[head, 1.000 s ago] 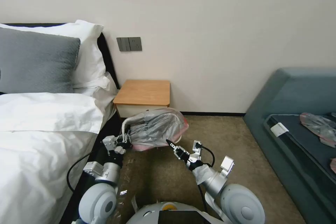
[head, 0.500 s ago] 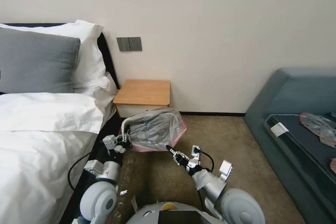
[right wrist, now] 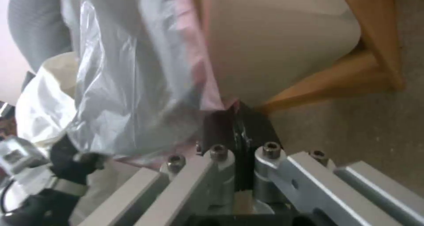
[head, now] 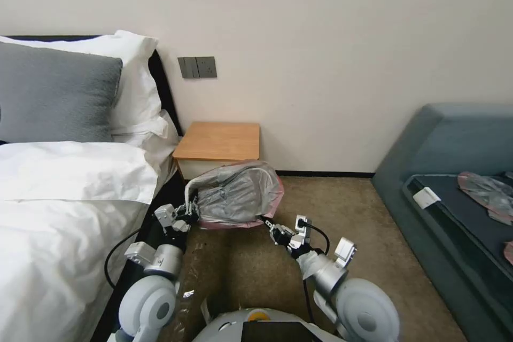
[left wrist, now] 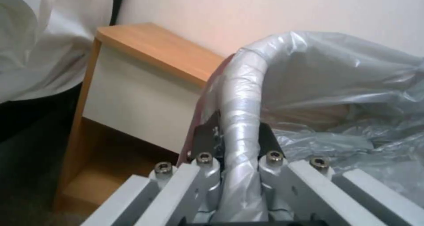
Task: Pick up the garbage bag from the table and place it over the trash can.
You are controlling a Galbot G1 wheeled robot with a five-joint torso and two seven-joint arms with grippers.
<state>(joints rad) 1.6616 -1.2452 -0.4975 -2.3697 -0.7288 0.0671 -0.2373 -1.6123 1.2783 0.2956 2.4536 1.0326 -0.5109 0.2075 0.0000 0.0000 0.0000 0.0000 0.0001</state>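
- Covering the trash can [left wrist: 240,86], garbage bag [head: 238,195]: grey, wrinkled, pinkish-red rim; held up in the air just in front of the table [head: 219,141].
- Left gripper [head: 189,212]: at the bin's left side; left wrist view shows fingers [left wrist: 207,136] clamped on the bag-wrapped rim.
- Right gripper [head: 269,223]: at the bag's lower right edge; right wrist view shows its fingers pressed together, tips against the pink hem; pinch on plastic cannot be told.
- Table: top bare, beside the bed [head: 64,181].
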